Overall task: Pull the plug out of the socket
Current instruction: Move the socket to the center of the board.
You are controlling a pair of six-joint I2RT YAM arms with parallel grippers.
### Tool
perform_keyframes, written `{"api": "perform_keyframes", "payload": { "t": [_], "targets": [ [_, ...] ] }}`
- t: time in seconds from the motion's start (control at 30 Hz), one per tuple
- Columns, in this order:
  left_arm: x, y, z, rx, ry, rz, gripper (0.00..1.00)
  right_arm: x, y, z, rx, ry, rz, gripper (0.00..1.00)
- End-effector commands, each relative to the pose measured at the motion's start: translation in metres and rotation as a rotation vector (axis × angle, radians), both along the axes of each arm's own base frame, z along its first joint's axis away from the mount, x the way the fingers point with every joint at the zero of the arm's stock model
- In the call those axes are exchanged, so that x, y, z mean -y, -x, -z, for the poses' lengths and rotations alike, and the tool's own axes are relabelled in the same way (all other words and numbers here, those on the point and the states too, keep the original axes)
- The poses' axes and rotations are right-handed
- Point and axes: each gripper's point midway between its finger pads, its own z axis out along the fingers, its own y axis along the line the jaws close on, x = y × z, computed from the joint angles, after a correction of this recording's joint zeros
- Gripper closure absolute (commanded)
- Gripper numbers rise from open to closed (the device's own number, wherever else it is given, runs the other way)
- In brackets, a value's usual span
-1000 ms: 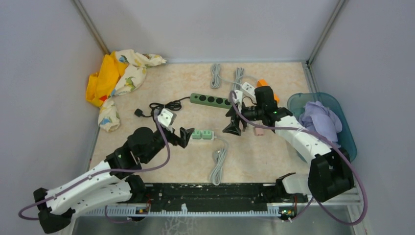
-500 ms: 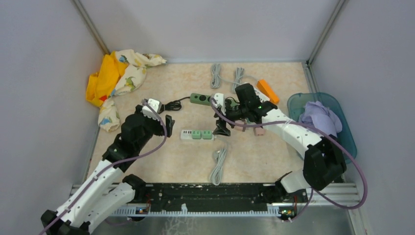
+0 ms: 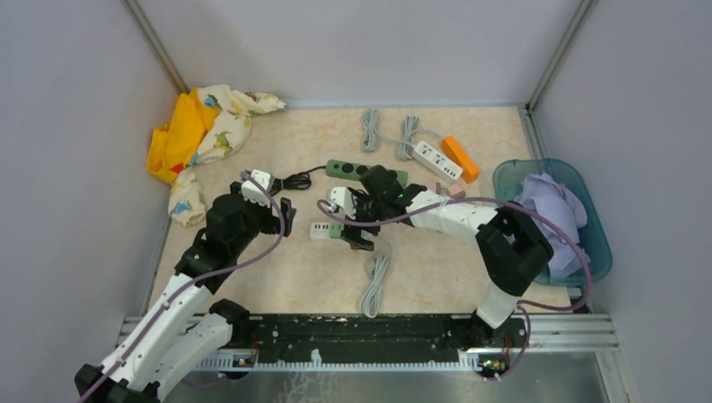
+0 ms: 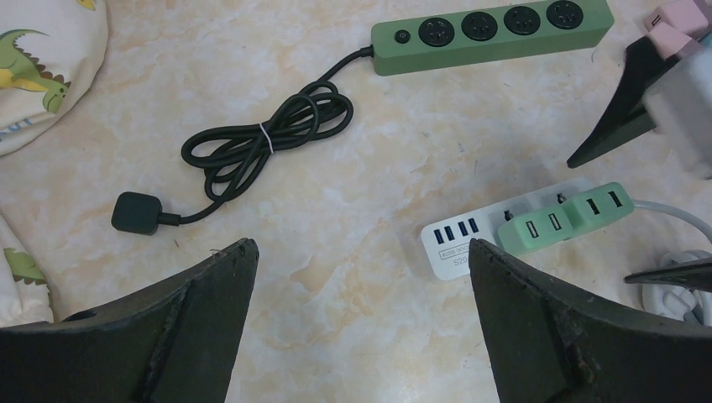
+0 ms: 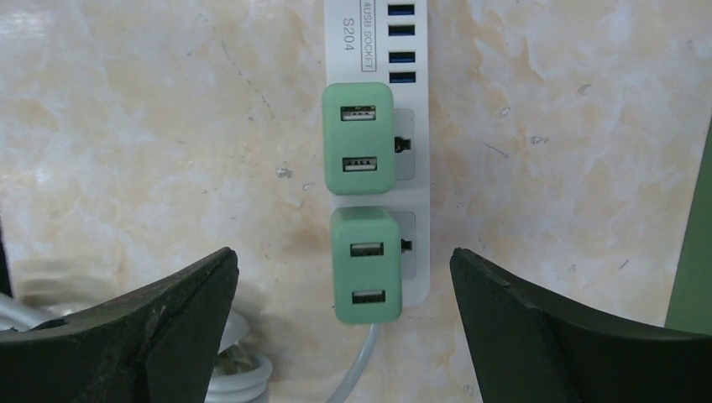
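Note:
A white power strip (image 5: 411, 84) lies flat on the table with two green USB plugs (image 5: 359, 138) (image 5: 366, 264) seated in its sockets. My right gripper (image 5: 342, 256) hovers over it, open wide, a finger on each side of the nearer green plug and touching nothing. From above, the right gripper (image 3: 357, 233) covers only the right part of the strip (image 3: 321, 231). My left gripper (image 4: 361, 243) is open and empty over bare table just left of the strip's USB end (image 4: 458, 239); from above the left gripper (image 3: 285, 217) is left of the strip.
A green power strip (image 3: 348, 170) with a coiled black cord (image 4: 264, 143) lies behind. A grey cable coil (image 3: 375, 281) sits in front. Another white strip (image 3: 437, 159), an orange block (image 3: 460, 157), a teal bin (image 3: 588, 243) and crumpled cloth (image 3: 197, 134) surround.
My right arm swung left from the table's right side to above the white strip, and its jaws opened wider. My left arm drew back from the strip, then stayed put.

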Motion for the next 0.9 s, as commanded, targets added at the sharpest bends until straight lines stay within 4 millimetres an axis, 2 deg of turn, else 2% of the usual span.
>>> {"api": "perform_keyframes", "payload": {
  "t": [0.0, 0.1, 0.23, 0.37, 0.5, 0.63, 0.7, 0.8, 0.87],
  "targets": [
    [-0.007, 0.0, -0.005, 0.036, 0.005, -0.028, 0.0, -0.015, -0.026, 0.011, 0.1, 0.049, 0.074, 0.04],
    [-0.01, 0.0, -0.006, 0.044, 0.003, -0.039, 0.0, -0.014, -0.033, 0.022, 0.117, 0.087, 0.105, 0.09],
    [-0.009, 0.0, -0.006, 0.048, 0.003, -0.031, 0.0, -0.011, -0.03, 0.034, 0.124, 0.092, 0.083, 0.15],
    [-0.004, 0.002, -0.005, 0.047, 0.009, 0.001, 0.01, -0.007, -0.026, 0.039, 0.13, 0.114, 0.047, 0.41],
    [0.008, 0.006, -0.007, 0.064, 0.022, 0.081, 0.01, -0.004, -0.022, 0.03, 0.167, 0.098, 0.002, 0.59],
    [0.02, 0.012, -0.009, 0.092, 0.037, 0.16, 0.02, 0.009, -0.014, 0.023, 0.186, 0.098, -0.067, 0.68],
    [0.026, 0.016, -0.009, 0.104, 0.045, 0.206, 0.01, 0.019, -0.009, 0.013, 0.17, 0.066, -0.119, 0.7],
    [0.039, 0.025, -0.011, 0.121, 0.073, 0.295, 0.02, 0.041, 0.003, 0.006, 0.14, 0.054, -0.21, 0.71],
    [0.052, 0.033, -0.015, 0.142, 0.116, 0.375, 0.02, 0.058, 0.005, 0.01, 0.157, 0.103, -0.25, 0.72]
  ]
}}
